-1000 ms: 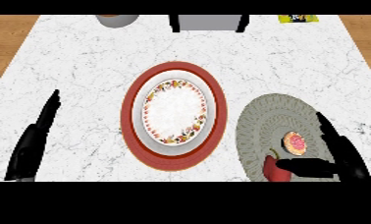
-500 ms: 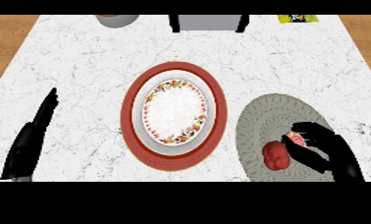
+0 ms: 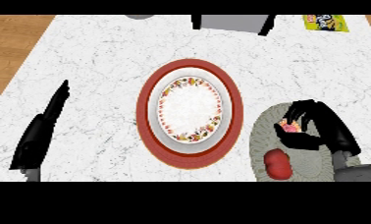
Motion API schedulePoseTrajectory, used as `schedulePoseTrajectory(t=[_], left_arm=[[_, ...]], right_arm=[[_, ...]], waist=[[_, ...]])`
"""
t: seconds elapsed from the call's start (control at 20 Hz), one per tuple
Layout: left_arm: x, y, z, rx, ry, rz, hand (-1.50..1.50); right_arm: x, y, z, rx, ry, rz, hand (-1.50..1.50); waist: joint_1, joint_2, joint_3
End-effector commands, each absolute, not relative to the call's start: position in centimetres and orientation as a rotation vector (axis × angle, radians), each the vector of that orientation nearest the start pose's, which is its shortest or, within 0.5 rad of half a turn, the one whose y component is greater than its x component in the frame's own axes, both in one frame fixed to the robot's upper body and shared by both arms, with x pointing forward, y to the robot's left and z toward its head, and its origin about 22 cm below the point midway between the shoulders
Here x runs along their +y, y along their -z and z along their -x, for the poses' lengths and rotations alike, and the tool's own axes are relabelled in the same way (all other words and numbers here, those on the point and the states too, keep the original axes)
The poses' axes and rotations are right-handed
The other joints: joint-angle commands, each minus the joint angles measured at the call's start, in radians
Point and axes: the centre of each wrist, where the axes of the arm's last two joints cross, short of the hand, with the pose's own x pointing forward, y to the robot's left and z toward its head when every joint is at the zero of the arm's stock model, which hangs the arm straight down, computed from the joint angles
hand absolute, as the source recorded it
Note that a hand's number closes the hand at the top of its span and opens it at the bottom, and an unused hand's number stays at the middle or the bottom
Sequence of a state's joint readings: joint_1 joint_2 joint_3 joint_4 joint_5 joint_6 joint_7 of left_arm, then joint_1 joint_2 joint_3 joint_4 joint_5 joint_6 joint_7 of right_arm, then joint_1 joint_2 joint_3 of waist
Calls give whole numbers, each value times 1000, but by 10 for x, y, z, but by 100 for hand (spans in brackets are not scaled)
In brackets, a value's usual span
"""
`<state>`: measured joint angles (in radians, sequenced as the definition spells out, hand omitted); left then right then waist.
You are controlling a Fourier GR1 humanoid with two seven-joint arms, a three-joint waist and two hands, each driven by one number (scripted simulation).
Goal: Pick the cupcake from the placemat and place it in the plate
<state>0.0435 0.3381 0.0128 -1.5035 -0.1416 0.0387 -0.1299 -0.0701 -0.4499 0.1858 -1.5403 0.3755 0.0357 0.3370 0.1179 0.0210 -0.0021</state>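
Observation:
The cupcake (image 3: 291,127), small with pink frosting, is held in my right hand above the round grey placemat (image 3: 308,166) at the lower right. My right hand (image 3: 319,128) is over it, fingers curled above it and thumb below, so only the frosting shows. The white plate (image 3: 190,110) with a floral rim rests on a red round charger (image 3: 148,134) in the middle of the counter, left of the placemat. At the lower left edge my left hand (image 3: 43,129) rests open, fingers pointing up.
A red rounded object (image 3: 277,163) lies on the placemat just below and left of the cupcake. A yellow packet (image 3: 326,22) lies at the back right. A grey block (image 3: 232,21) and a grey bowl's edge (image 3: 138,16) stand along the back.
My right hand has moved up and inward over the placemat and curled round the cupcake. The red object shifted a little on the mat. The left hand stayed put.

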Motion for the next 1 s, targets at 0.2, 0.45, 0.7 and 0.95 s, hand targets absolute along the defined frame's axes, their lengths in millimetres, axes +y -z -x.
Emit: schedulePoseTrajectory(t=[0.2,0.45,0.7,0.95], left_arm=[[299,-12,-248,-1623,436,-328,0],[302,-13,-251,-1613,421,-359,0],[301,-5,-246,-1598,390,-370,0],[320,-3,-244,-1560,370,-420,0]], right_arm=[[-293,-108,-320,-1358,-1369,665,150],[-313,-140,-358,-1601,-1372,669,150],[-313,-155,-387,-1887,-1310,656,150],[-295,-178,-410,-2192,-1253,331,150]], waist=[[92,33,6],[45,26,9],[24,19,9],[-25,5,5]])
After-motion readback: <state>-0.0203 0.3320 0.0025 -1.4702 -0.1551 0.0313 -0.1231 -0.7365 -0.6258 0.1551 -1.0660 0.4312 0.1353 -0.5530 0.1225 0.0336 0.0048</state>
